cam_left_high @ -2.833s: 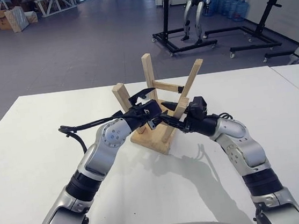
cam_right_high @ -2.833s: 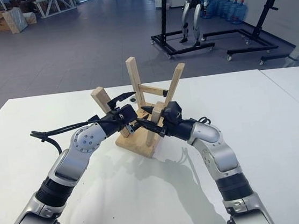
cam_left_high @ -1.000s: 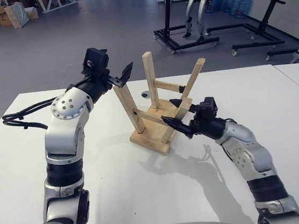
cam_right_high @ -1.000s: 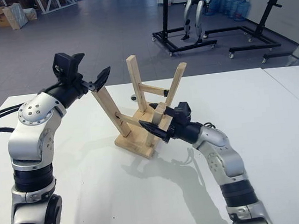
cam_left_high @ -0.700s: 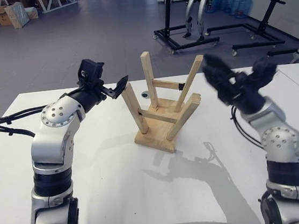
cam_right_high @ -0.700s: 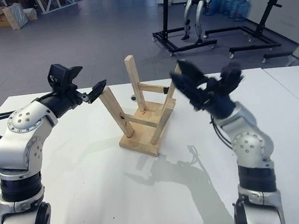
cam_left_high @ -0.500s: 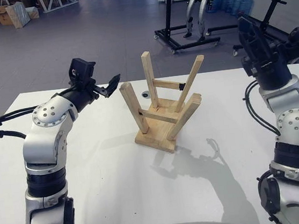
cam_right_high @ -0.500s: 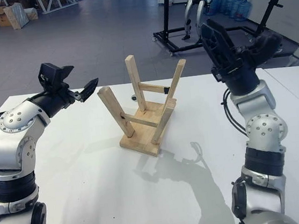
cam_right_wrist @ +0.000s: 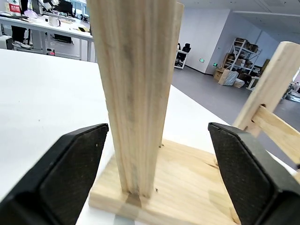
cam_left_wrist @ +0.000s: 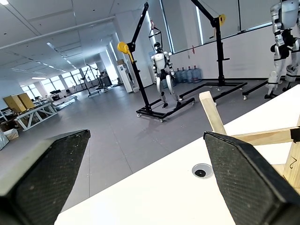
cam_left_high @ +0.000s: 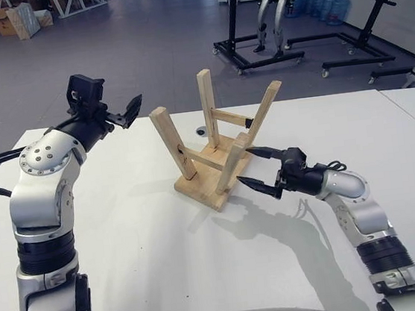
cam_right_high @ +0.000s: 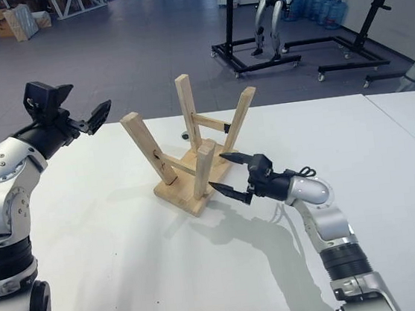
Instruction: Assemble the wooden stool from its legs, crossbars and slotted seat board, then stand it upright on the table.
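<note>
You see the stool (cam_left_high: 205,189) inverted mid-frame, legs pointing up; right gripper (cam_left_high: 246,167) gapes wide beside one leg (cam_left_high: 228,170), left gripper (cam_left_high: 129,112) wide, upper left.

Count on the table (cam_left_high: 116,271): one stool (cam_left_high: 230,169), made up of four legs (cam_left_high: 172,144), one seat board (cam_left_high: 199,194) and two crossbars (cam_left_high: 231,118) in sight. One round grommet hole (cam_left_high: 202,131) in the table. Two grippers: left gripper (cam_left_high: 129,112) and right gripper (cam_left_high: 247,167), two fingers (cam_right_wrist: 70,173) apiece, four in all. One second table (cam_left_high: 412,106) adjoining at right; tables total at least three.
</note>
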Tool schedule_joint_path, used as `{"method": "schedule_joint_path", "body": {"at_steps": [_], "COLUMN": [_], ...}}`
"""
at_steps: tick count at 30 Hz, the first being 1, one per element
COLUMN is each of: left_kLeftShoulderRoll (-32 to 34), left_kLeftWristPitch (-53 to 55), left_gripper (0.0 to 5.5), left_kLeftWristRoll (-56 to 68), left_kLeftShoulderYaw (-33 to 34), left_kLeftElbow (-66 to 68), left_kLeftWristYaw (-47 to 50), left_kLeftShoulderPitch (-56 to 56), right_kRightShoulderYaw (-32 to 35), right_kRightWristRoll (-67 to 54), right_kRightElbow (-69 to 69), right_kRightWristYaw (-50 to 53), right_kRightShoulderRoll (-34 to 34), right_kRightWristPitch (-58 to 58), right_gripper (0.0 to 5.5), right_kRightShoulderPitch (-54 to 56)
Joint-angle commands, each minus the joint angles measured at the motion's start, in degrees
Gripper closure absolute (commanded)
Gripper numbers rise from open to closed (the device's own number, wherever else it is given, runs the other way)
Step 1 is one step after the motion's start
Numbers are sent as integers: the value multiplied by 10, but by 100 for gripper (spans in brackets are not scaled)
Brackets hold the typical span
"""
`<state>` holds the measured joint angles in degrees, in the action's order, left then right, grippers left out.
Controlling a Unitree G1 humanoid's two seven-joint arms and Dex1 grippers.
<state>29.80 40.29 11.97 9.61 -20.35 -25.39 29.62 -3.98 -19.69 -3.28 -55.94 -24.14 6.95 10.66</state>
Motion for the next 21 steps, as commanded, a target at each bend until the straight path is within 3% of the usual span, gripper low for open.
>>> {"method": "schedule_joint_path", "body": {"at_steps": [1, 7, 12, 17, 21], "left_kLeftShoulderRoll": [7, 16, 21, 34, 39], "left_kLeftWristPitch": [-2, -4, -5, -3, -1], "left_gripper": [104, 104, 104, 104, 104], "left_kLeftWristRoll": [-4, -2, -1, 2, 4], "left_kLeftShoulderYaw": [-4, 6, 9, 19, 24], "left_kLeftElbow": [-4, -8, -6, -6, -4], "left_kLeftWristYaw": [8, 14, 20, 20, 24], "left_kLeftShoulderPitch": [-10, -22, -9, 1, 13], "right_kRightShoulderYaw": [-45, -13, -72, -72, -98], "right_kRightWristRoll": [26, -94, -69, -76, -43], "right_kRightElbow": [34, 130, 162, 173, 155], "right_kRightWristYaw": [23, -69, -2, 3, 36], "right_kRightShoulderRoll": [39, -56, 14, 12, 50], "right_kRightWristPitch": [-3, -143, -166, -174, -160], "right_gripper": [158, 158, 158, 158, 158], "right_kRightShoulderPitch": [14, -3, 7, -9, 12]}}
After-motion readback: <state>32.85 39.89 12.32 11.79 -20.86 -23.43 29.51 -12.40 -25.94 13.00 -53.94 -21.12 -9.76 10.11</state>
